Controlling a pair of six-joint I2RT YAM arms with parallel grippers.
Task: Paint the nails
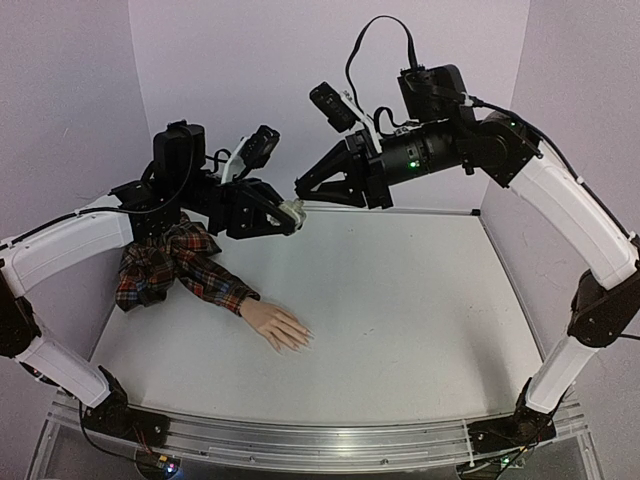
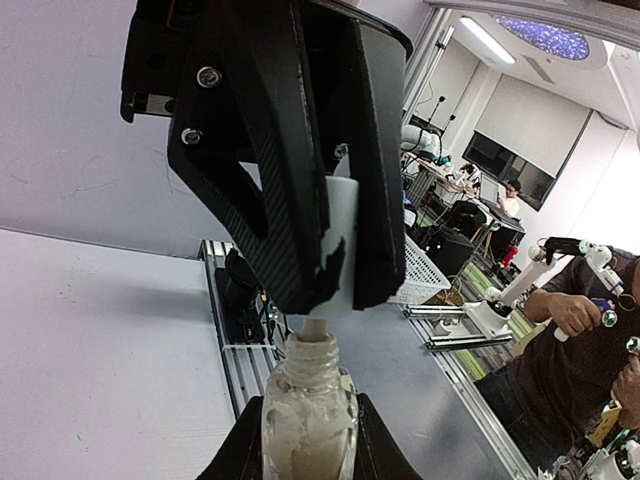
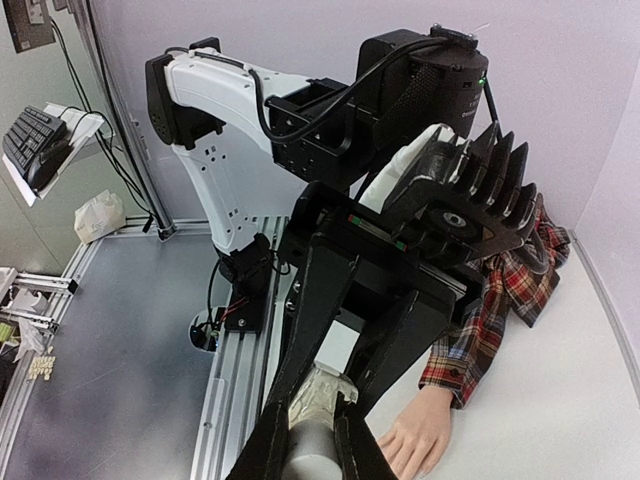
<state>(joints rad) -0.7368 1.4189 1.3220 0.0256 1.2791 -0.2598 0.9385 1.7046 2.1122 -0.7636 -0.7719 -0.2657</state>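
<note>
1. My left tool (image 2: 308, 440) is clamped narrow on a bottle (image 2: 308, 415) of pale, creamy contents, held in the air above the tabletop (image 1: 400, 300). My left wrist view cuts off the bottle's lower part at the bottom edge.
2. My right tool (image 2: 335, 290) is closed on the white cap (image 2: 342, 235). Its black fingers cover most of the cap's sides.
3. The cap sits just above the bottle's threaded neck, with a short pale stem between them. Whatever is at the stem's end is hidden inside the bottle.
4. From the top view the two tools meet tip to tip, and the bottle shows only as a small pale blur.
5. The mannequin hand (image 1: 278, 326) lies flat on the tabletop, well below and apart from both tools, with its plaid sleeve (image 1: 180, 265) trailing to the left.
6. The nails (image 1: 303, 340) are at the fingertips pointing right, too small to make out. My right wrist view crops the fingertips at the frame's bottom edge.
</note>
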